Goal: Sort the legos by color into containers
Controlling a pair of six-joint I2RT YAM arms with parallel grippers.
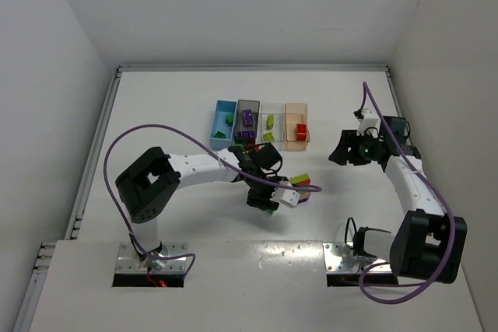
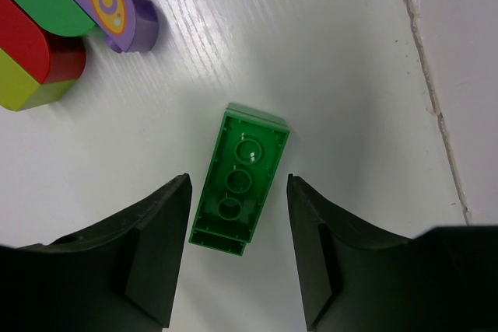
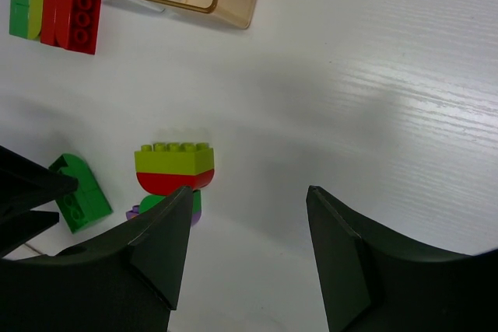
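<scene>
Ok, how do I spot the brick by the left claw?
Find the four bins, then come nearer to the left claw. The green brick between its open fingers lies alone, hollow side up, unlike the pile beside it.

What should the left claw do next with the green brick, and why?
Probably close the left gripper on the green brick. The brick lies on the table, hollow side up, right between the open fingers, with a small gap on each side, so a squeeze should catch it.
</scene>
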